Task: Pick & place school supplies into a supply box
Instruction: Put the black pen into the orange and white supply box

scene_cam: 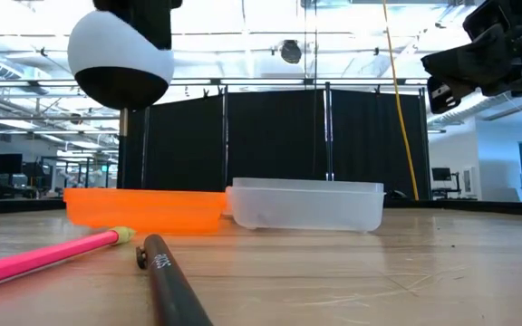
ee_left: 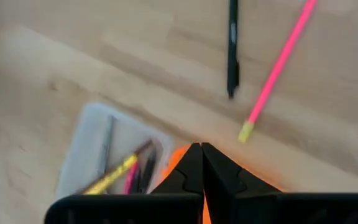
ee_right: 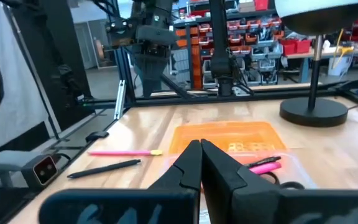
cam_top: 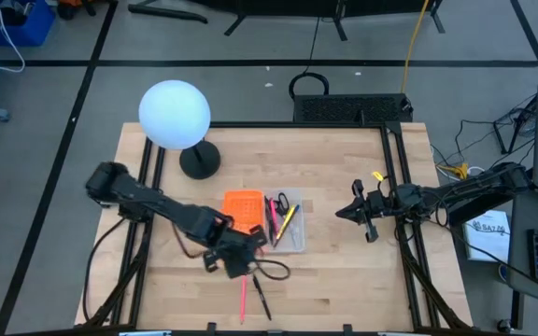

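Observation:
The supply box lies open at mid-table: an orange half (cam_top: 241,205) and a clear half (cam_top: 292,235). In the clear half lie a yellow pencil (cam_top: 288,219), a pink-red pen (cam_top: 271,213) and black-handled scissors (cam_top: 284,200). A pink pencil (cam_top: 243,299) and a black pen (cam_top: 261,301) lie flat on the table near the front edge. My left gripper (ee_left: 201,150) is shut and holds nothing; it hangs over the box's near edge (cam_top: 248,252). My right gripper (cam_top: 342,213) is shut and waits above the table to the right of the box.
A white globe lamp (cam_top: 174,114) on a black round base (cam_top: 200,161) stands at the far left of the table. A black cable loop (cam_top: 274,271) hangs by my left gripper. Bare wood lies right of the box and along the front edge (cam_top: 362,299).

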Robot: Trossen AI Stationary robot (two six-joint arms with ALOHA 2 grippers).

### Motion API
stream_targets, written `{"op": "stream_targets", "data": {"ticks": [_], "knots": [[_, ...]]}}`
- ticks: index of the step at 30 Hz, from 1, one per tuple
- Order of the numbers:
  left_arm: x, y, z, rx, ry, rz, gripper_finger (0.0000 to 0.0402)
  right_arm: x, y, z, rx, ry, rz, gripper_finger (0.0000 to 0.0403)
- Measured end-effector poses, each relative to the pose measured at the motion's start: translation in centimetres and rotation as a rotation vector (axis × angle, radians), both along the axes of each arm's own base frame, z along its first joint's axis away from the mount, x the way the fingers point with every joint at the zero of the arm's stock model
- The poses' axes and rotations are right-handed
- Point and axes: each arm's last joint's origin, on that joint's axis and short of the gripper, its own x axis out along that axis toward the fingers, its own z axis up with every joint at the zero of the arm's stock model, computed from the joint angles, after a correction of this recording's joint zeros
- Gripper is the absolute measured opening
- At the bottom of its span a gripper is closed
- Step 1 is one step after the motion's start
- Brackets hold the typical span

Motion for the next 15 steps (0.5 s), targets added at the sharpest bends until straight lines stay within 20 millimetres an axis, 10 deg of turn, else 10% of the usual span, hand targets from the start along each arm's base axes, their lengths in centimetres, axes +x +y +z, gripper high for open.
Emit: {"op": "stream_targets", "data": {"ticks": [15], "knots": [[-12.7,6.4,-2.5,-0.721,-0.687,0.35,0.0003,0.2,0.3,-0.6,0.016,0.062,-0.016,0.0]]}}
